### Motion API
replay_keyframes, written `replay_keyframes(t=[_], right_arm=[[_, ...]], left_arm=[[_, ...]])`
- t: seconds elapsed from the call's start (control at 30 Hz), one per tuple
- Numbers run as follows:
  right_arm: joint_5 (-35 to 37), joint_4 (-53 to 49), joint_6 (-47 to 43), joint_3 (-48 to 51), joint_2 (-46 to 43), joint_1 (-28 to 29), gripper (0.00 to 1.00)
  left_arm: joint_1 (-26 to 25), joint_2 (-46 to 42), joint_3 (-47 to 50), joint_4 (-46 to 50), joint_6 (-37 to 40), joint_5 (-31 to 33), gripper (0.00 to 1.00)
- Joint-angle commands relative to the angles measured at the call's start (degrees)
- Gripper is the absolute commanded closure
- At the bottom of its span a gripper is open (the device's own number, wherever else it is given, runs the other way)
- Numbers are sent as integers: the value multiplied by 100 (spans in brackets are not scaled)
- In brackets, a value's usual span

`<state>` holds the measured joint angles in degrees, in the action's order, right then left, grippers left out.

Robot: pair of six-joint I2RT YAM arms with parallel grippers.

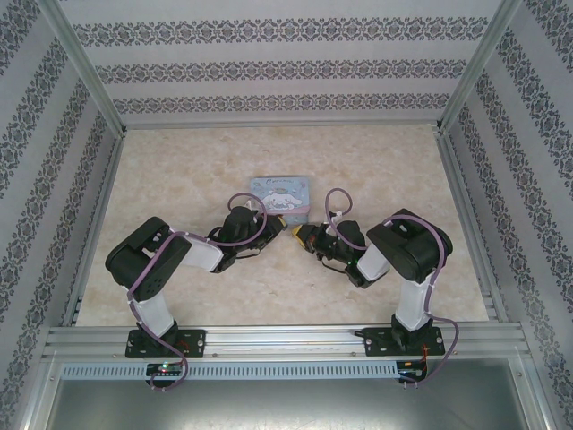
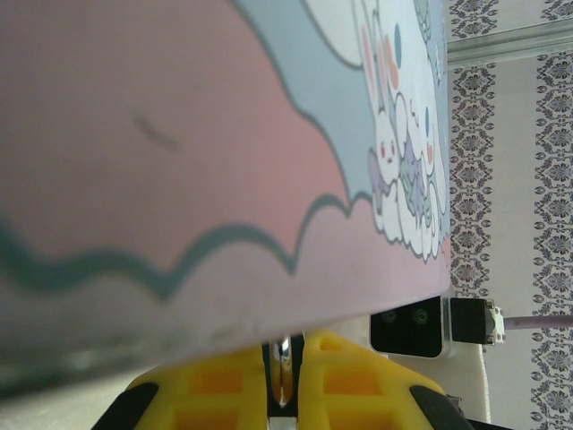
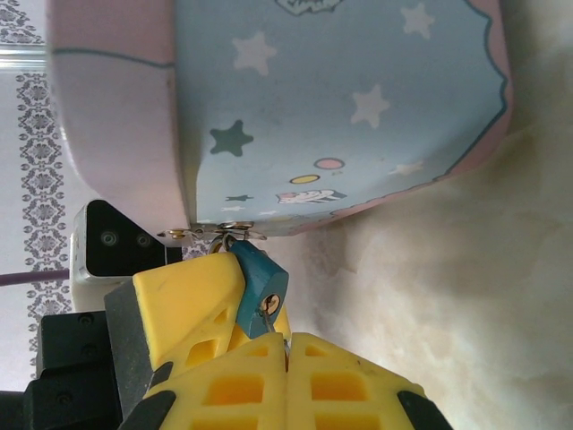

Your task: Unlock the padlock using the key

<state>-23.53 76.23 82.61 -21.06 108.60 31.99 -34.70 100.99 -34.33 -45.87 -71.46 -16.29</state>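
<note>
Padlock [image 3: 258,278] hangs locked off the tin's [image 3: 358,107] clasp [image 3: 210,233]. Right gripper [image 3: 286,345] is pinched on the key [image 3: 274,321], tip at the keyhole [image 3: 272,303]. Left gripper [image 2: 285,348] looks clamped on the padlock. Turning's left, I'd say.

obstacle: tin [image 1: 282,194] mid-table, padlock [image 3: 260,282] at its front | free: table [image 1: 179,161] left, right, behind

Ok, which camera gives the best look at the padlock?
Right wrist: the teal padlock hangs from the tin's hasp, keyhole facing camera. From above it's too small to make out; left wrist offers a metal glint at most.
</note>
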Motion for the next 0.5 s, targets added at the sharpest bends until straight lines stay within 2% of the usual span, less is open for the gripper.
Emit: replay_keyframes(t=[0.0, 0.47], right_arm=[[62, 314, 27, -126, 99, -62, 100], [106, 314, 115, -275, 83, -79, 100]], left_arm=[[51, -97, 14, -447, -97, -102, 100], [51, -20, 61, -810, -380, -194, 100]])
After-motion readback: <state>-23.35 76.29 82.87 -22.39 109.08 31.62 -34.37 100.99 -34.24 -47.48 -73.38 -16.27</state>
